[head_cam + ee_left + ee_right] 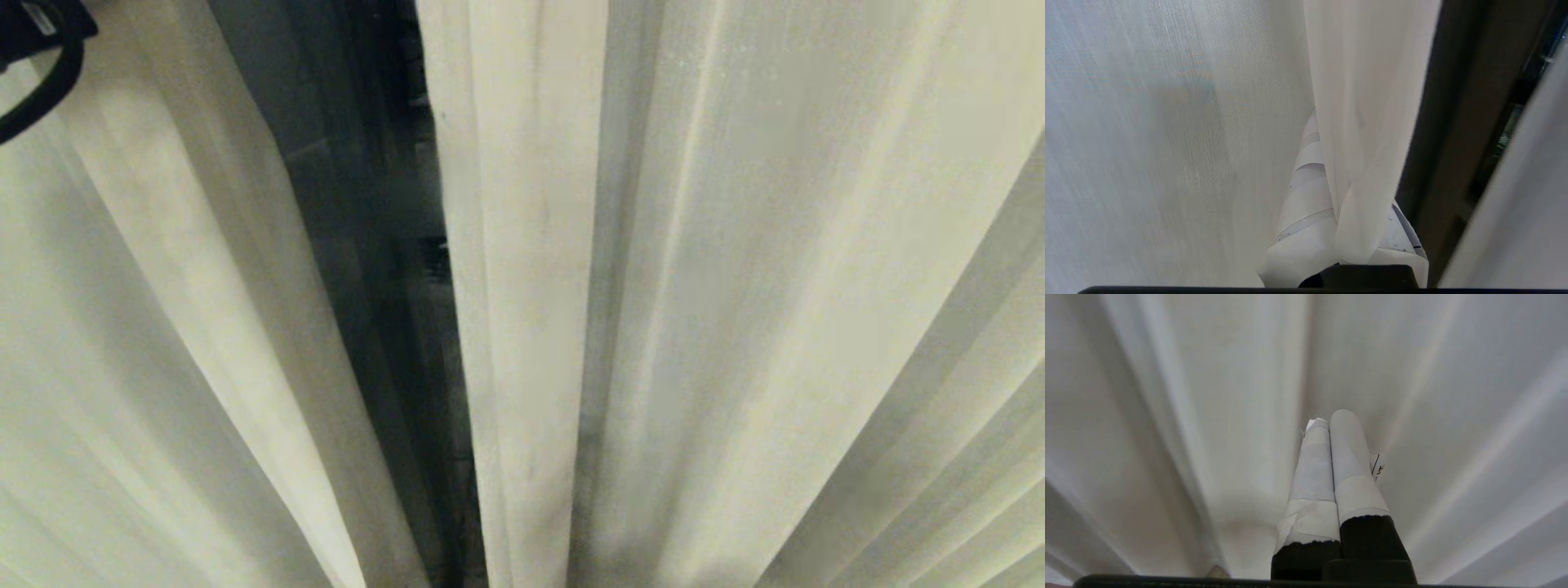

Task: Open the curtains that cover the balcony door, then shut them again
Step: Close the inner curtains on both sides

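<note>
Two cream curtains hang in front of me, the left panel and the right panel. Between them a narrow gap shows the dark balcony door. In the left wrist view my left gripper is shut on a fold of the left curtain's edge, which runs between its white-taped fingers. The dark door frame stands just beside that fold. My right gripper is shut with nothing in it, its taped fingers pressed together and pointing at curtain pleats.
A black part of my left arm with a cable shows at the head view's upper left corner. The other panel's edge lies beyond the door frame in the left wrist view. Fabric fills nearly every view.
</note>
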Tool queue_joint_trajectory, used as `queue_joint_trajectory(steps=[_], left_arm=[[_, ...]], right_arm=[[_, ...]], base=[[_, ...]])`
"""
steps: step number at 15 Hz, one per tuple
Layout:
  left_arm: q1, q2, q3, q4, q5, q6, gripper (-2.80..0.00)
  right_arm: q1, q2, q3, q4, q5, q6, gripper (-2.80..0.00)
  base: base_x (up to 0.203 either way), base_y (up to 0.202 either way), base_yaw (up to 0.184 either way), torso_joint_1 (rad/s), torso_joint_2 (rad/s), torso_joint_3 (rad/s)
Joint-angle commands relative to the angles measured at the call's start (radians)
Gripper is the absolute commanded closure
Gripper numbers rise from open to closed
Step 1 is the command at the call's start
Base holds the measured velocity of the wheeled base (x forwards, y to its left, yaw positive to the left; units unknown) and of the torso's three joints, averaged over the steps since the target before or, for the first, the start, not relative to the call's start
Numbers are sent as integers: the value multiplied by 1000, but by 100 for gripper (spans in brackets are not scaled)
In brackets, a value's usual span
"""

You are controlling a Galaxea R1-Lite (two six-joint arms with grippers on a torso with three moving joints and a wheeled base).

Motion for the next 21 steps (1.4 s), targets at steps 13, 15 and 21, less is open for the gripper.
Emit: queue_joint_trajectory(steps=[13, 15, 21], left_arm=[[-6, 0, 1, -2, 3, -1, 0], [-10, -9, 0, 0, 3, 0, 0], [-22, -21, 6, 1, 12, 36, 0]], right_arm=[[-1, 2, 0, 0, 1, -1, 0], [-1, 2, 0, 0, 1, -1, 0], [0, 2, 0, 0, 1, -1, 0]], base=[[0, -191, 0, 2, 2, 2], [0, -189, -1, 4, 3, 5], [0, -189, -2, 3, 1, 3]])
